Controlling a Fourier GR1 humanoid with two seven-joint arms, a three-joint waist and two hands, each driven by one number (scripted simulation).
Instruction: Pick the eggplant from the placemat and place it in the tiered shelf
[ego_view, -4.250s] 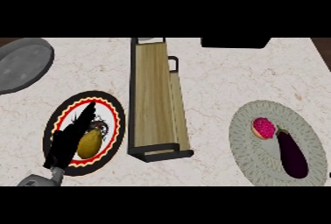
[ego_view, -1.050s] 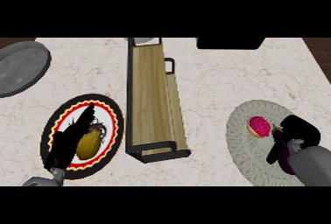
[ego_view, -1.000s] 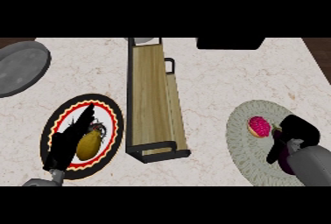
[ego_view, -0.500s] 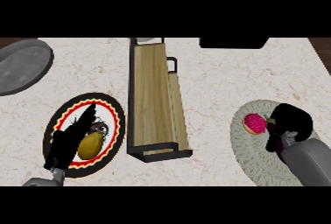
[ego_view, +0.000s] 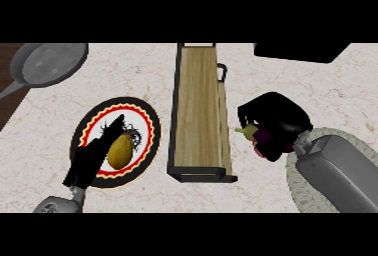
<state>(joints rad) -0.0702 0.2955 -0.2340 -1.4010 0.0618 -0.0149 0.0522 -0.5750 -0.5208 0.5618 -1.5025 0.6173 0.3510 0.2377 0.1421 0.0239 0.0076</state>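
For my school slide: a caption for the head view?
Right hand carries the eggplant toward the tiered shelf.

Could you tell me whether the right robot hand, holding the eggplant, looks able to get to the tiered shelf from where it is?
Probably yes. The right robot hand, curled round the eggplant, hangs just right of the tiered shelf, with nothing between them.

Pale wood-grain tiered shelf (ego_view: 199, 115) with dark frame, matt grey metal pan (ego_view: 46, 62), speckled stone counter (ego_view: 133, 70)
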